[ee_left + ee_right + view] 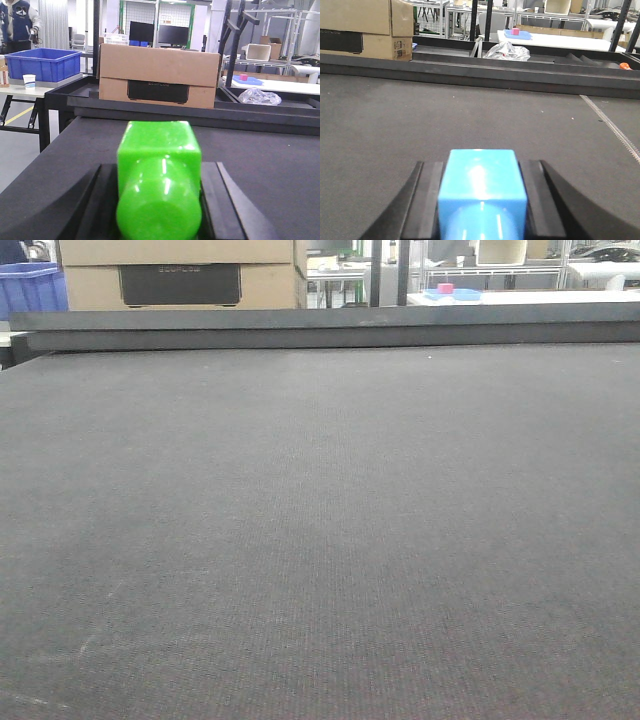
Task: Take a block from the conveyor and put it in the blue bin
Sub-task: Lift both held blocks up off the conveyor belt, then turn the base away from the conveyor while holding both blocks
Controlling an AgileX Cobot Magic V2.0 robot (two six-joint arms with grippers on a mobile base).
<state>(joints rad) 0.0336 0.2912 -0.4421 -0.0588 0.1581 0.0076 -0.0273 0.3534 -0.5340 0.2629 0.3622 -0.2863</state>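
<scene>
My left gripper (pixel 159 200) is shut on a glossy green block (pixel 159 175), held between its dark fingers (pixel 95 200) above the dark grey conveyor (pixel 260 160). My right gripper (pixel 482 200) is shut on a light blue block (pixel 482 185), also over the conveyor (pixel 420 125). The blue bin (pixel 42 64) stands on a side table at the far left in the left wrist view; its corner shows in the front view (pixel 30 290). The front view shows only bare belt (pixel 320 540) and its raised rail (pixel 320 330); neither gripper appears there.
A cardboard box (pixel 159 75) stands beyond the rail, also in the front view (pixel 180 275). A white table with a blue tray and pink block (pixel 516 33) lies behind. Crumpled plastic (pixel 507 50) lies in a black tray. A person (pixel 19 25) stands far left.
</scene>
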